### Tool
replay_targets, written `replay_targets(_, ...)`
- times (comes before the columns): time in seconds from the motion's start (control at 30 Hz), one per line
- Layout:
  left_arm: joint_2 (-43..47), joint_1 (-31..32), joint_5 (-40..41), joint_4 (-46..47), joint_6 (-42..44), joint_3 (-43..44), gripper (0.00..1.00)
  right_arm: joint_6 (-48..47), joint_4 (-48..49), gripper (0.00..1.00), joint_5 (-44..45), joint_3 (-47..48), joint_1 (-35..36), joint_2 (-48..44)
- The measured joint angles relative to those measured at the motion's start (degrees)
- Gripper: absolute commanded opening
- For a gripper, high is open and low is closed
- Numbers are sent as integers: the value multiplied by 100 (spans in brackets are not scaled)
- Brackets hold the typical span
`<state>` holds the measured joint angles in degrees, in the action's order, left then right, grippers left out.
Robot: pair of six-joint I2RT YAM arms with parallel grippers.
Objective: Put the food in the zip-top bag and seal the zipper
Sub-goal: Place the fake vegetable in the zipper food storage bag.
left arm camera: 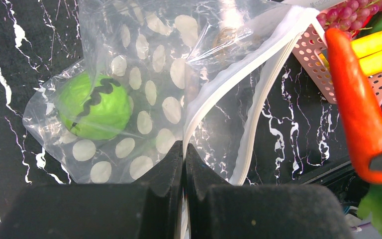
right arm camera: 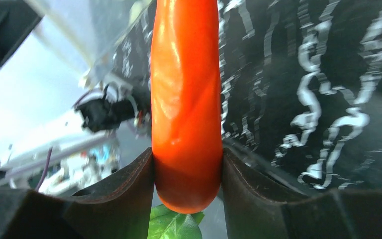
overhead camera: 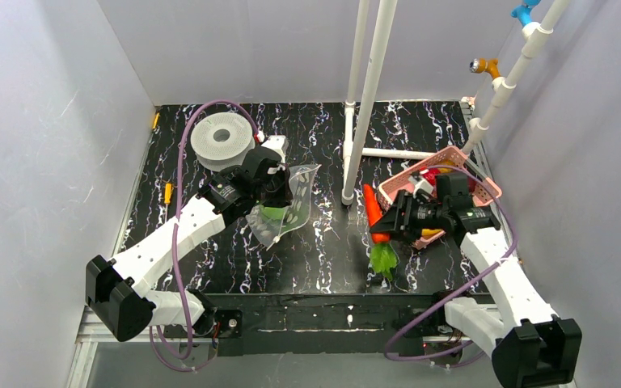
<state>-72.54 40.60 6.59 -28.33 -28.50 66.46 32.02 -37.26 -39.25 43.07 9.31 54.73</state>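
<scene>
Black table [overhead camera: 323,242]; carrot [right arm camera: 186,99] between right fingers [right arm camera: 124,194]

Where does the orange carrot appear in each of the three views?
Top external: the carrot lies right of centre, its leaves toward the near edge, held in the right gripper.
Left wrist: at the far right edge, in front of the pink basket.
Right wrist: in the centre, upright, clamped between the jaws.
Shared landmark: the black marbled table.

In your right wrist view the carrot [right arm camera: 186,99] loses its tip to the top edge, its leaves [right arm camera: 171,225] to the bottom.
</scene>
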Motion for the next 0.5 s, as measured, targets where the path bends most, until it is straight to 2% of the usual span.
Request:
replay_targets(0.23,-15,0,-1,1,18,1,0,700,590,1,-536,-2,1325,-265)
replay_targets(0.4,-48,0,-51,1,18,2,0,1695,1677,1,-447,-24,2490,-77)
replay_targets(0.5,-78,0,-106,1,18,4,0,2031,1954,1,-232,135,3137,300)
